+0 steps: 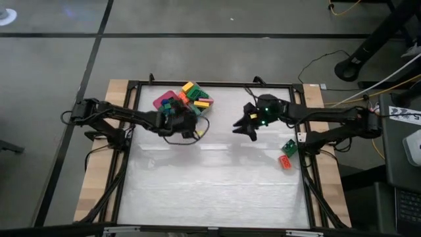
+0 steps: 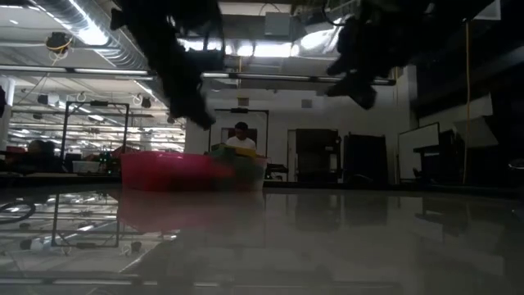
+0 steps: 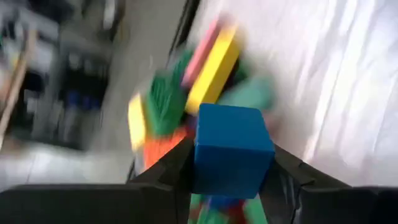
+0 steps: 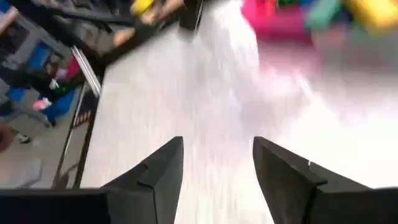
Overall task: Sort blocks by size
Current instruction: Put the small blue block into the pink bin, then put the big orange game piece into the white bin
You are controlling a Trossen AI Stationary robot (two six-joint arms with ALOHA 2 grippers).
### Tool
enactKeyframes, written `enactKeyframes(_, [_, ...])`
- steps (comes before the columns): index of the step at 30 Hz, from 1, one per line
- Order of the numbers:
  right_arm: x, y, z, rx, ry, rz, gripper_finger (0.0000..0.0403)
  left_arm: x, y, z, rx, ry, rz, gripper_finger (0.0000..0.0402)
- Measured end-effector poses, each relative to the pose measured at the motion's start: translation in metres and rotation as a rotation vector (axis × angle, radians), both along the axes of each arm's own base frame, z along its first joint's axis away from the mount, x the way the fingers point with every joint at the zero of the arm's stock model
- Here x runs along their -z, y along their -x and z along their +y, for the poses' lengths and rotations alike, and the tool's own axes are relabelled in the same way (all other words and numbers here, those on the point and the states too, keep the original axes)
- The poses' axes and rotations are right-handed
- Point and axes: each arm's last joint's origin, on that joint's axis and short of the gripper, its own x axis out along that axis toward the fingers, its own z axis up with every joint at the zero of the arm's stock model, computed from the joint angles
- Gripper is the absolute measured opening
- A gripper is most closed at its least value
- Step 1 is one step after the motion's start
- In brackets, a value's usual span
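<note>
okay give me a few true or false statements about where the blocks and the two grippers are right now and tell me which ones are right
1. The left gripper is shut on a blue block. True.
2. The right gripper is carrying a red block. False: its fingers are apart with nothing between them.
3. Two blocks, a green block and a red block, lie at the table's right edge, apart from the pile. True.
4. The pink tray is empty. False: it holds a heap of mixed blocks.
5. The left gripper is over the tray end of the table, beside the heap. True.
6. The right gripper rests on the table surface. False: the low view shows it raised above the table.
</note>
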Motion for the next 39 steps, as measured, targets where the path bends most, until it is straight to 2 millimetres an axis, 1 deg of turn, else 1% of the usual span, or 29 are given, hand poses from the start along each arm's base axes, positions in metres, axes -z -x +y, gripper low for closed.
enactKeyframes(3, [0.001, 0.008, 0.011, 0.003, -0.051, 0.085, 0.0193, 0.006, 0.013, 0.019, -0.121, 0.037, 0.077, 0.0126])
enactKeyframes(8, [0.009, 0.012, 0.035, -0.07, -0.081, 0.197, 0.0193, 0.01, 0.028, 0.044, -0.266, 0.081, 0.126, 0.014])
enactKeyframes(10, [0.011, 0.013, 0.045, -0.104, -0.091, 0.234, 0.0193, 0.011, 0.03, 0.051, -0.298, 0.117, 0.098, 0.0147])
enactKeyframes(16, [0.014, 0.018, 0.071, -0.082, -0.254, 0.365, 0.0193, 0.013, 0.033, 0.066, -0.311, 0.276, 0.053, 0.017])
enactKeyframes(20, [0.019, 0.026, 0.084, -0.059, -0.296, 0.483, 0.0193, 0.013, 0.036, 0.072, -0.351, 0.304, 0.027, 0.0186])
enactKeyframes(26, [0.03, 0.044, 0.102, 0.06, -0.279, 0.702, 0.0193, 0.013, 0.038, 0.077, -0.403, 0.315, -0.01, 0.0195])
enactKeyframes(33, [0.038, 0.068, 0.12, 0.22, -0.258, 0.934, 0.0193, 0.013, 0.038, 0.077, -0.421, 0.321, -0.029, 0.0195])
enactKeyframes(39, [0.042, 0.089, 0.128, 0.444, -0.245, 1.099, 0.0193, 0.013, 0.038, 0.077, -0.436, 0.325, -0.044, 0.0196])
